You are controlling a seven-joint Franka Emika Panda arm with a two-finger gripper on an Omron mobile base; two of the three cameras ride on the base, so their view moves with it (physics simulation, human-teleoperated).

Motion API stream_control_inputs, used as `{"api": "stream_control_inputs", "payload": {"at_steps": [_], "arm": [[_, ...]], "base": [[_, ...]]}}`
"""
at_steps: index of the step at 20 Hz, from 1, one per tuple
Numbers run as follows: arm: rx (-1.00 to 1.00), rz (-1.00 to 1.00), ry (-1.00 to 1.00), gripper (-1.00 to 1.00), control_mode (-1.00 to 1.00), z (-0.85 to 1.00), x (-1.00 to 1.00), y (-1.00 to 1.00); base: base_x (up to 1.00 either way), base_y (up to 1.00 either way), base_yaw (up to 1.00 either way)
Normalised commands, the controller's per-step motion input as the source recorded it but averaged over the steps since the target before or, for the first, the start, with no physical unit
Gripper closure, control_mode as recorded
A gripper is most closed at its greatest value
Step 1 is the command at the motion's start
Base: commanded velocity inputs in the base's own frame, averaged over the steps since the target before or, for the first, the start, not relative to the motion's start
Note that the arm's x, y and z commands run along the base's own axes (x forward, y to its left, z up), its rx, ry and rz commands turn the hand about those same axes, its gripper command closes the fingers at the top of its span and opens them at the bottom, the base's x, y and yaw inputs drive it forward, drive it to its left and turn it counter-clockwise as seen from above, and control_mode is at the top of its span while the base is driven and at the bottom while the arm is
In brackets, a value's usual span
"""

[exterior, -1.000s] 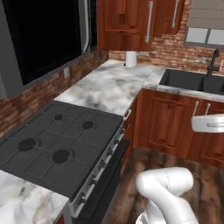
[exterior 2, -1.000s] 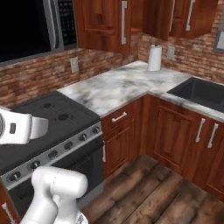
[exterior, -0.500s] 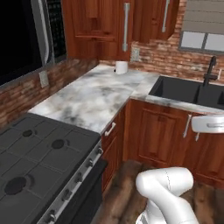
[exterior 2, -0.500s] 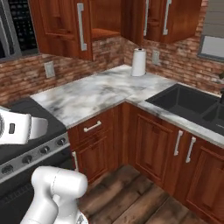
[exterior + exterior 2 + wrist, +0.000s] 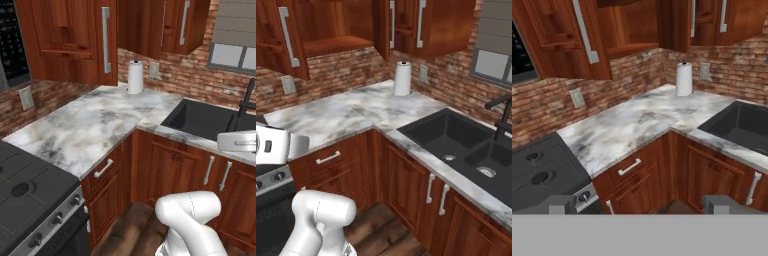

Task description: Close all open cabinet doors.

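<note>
A reddish-brown cabinet door point(image 5: 559, 35) with a long silver bar handle point(image 5: 584, 32) stands swung out at the upper left, and the bare shelf point(image 5: 632, 48) behind it shows. In the base views it is the same open door point(image 5: 75, 40) point(image 5: 276, 37). Near the corner a second door point(image 5: 382, 25) stands edge-on, also swung out, with shelves showing beside it. Whether the door to its right point(image 5: 448, 25) is shut I cannot tell. My gripper point(image 5: 642, 205) is open and holds nothing. It hangs well short of the cabinets, above the floor in front of the counter.
A marble L-shaped counter point(image 5: 95, 125) runs below the cabinets, with a white paper towel roll point(image 5: 135, 77) in the corner. A black sink point(image 5: 466, 145) and dark faucet point(image 5: 502, 117) lie to the right. The stove point(image 5: 25, 195) is at the left, and a microwave point(image 5: 12, 45) hangs above it.
The whole picture has shifted, so the base has moved: the stove has slid off to the left, and the corner counter, sink and open wall cabinets have come closer.
</note>
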Motion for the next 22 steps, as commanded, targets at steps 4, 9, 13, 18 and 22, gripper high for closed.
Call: {"api": "stream_control_inputs", "payload": {"at_steps": [4, 9, 13, 18, 22], "arm": [[0.00, 0.00, 0.00, -1.00, 1.00, 0.00, 0.00, 0.00], [0.00, 0.00, 0.00, -1.00, 1.00, 0.00, 0.00, 0.00], [0.00, 0.00, 0.00, -1.00, 1.00, 0.00, 0.00, 0.00], [0.00, 0.00, 0.00, -1.00, 1.00, 0.00, 0.00, 0.00], [0.00, 0.00, 0.00, -1.00, 1.00, 0.00, 0.00, 0.00]], "base": [[0.18, -0.66, 0.26], [0.12, -0.41, 0.27], [0.02, -0.27, 0.32], [0.10, -0.24, 0.36], [0.18, -0.30, 0.32]]}}
